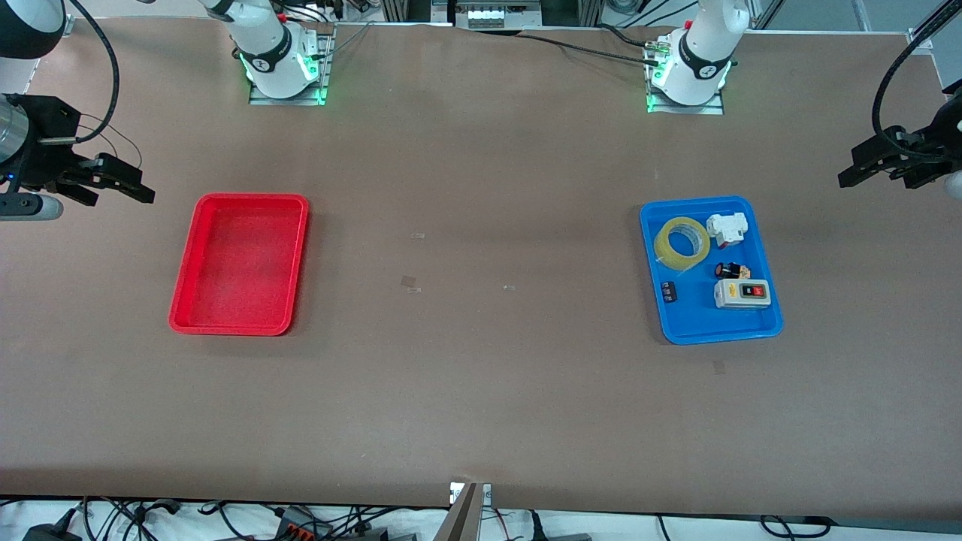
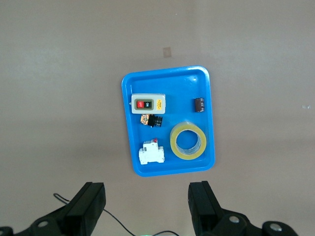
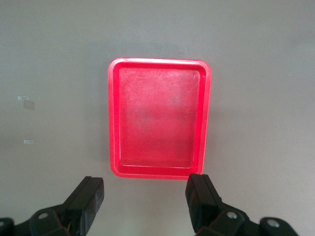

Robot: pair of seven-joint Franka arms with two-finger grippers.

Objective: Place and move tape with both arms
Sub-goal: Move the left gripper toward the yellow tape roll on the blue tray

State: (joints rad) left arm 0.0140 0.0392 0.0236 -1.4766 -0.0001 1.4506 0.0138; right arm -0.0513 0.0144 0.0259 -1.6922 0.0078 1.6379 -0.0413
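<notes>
Tape (image 1: 682,243) lies flat in blue tray (image 1: 774,315), likely awaiting pickup; left gripper (image 1: 872,167) and right gripper (image 1: 113,182) wait raised at the surface's ends, fingers apart, empty; red tray (image 1: 184,300) probably the destination.

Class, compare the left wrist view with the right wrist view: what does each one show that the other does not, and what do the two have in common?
Only the left wrist view shows the blue tray holding the tape, a switch box and other small parts. Only the right wrist view shows the red tray, with nothing in it. Both share the brown table and an open gripper held above it: the left gripper and the right gripper.
</notes>
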